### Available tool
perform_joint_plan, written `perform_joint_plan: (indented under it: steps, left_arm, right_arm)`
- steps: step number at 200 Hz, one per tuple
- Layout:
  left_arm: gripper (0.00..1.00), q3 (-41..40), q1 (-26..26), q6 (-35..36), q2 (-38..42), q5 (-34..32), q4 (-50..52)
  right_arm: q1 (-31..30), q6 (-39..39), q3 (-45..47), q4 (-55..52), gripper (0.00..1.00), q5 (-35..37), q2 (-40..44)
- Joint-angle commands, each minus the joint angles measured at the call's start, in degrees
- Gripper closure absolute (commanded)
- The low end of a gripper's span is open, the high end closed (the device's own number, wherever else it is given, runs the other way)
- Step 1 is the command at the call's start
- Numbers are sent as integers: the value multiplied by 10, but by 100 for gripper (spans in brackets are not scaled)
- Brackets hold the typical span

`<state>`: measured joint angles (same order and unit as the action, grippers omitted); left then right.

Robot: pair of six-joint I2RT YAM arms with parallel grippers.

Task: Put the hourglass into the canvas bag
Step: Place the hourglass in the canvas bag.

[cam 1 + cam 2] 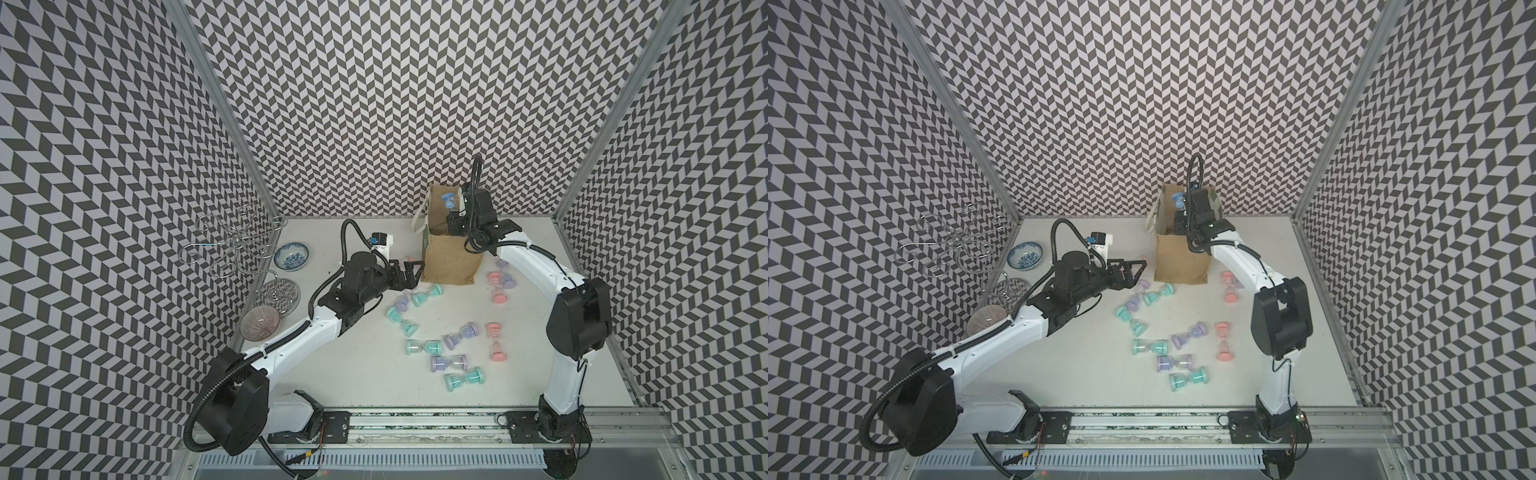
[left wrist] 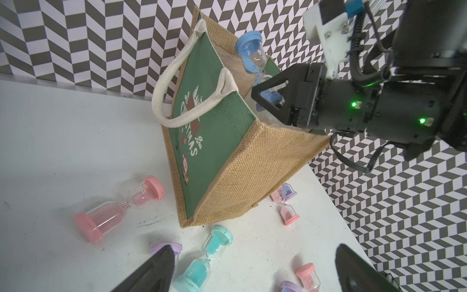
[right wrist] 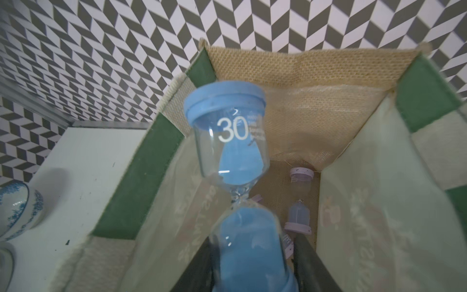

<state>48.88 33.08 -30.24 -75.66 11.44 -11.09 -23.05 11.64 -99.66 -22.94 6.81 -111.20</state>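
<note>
Your right jaws are clamped on the bottom end of the blue hourglass (image 3: 230, 141), the one with a white 30 on its glass. It leans a little in the open top of the canvas bag (image 1: 451, 262), and its top cap sticks up above the bag's rim. The bag stands upright near the far edge of the tabletop (image 1: 332, 374), a bit toward the right side. Down on the bag's floor you can see a purple hourglass (image 3: 299, 202). Your left jaws are wide apart, low over the tabletop, just beside the bag's green side with the cream handle (image 2: 177, 122). Lots of other hourglasses (image 1: 424, 347), green, purple and pink, lie scattered on the middle of the tabletop, in front of the bag and by its right side. A blue-and-white bowl (image 1: 291, 257) sits near the far left corner.
</note>
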Motion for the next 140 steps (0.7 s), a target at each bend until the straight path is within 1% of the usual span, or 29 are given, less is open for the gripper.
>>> perform_joint_plan:
  steps: [1, 22, 45, 68, 91, 140]
  left_arm:
    - [1, 10, 4, 11, -3, -2, -14]
    - [1, 4, 4, 15, -4, -7, -12]
    - [1, -5, 4, 14, -3, -10, -17]
    - [1, -7, 4, 15, 2, -16, -10]
    - [1, -17, 4, 12, 11, -16, -16]
    - [1, -23, 5, 10, 21, -22, -15]
  right_arm:
    - [2, -12, -29, -4, 74, -6, -27]
    - [2, -12, -39, -18, 73, 6, -51]
    - [4, -5, -27, -28, 72, 11, -64]
    - [5, 8, -2, -29, 70, 2, -73]
    - [5, 9, 2, -42, 68, -9, -90]
    - [5, 17, 26, -27, 63, -7, -92]
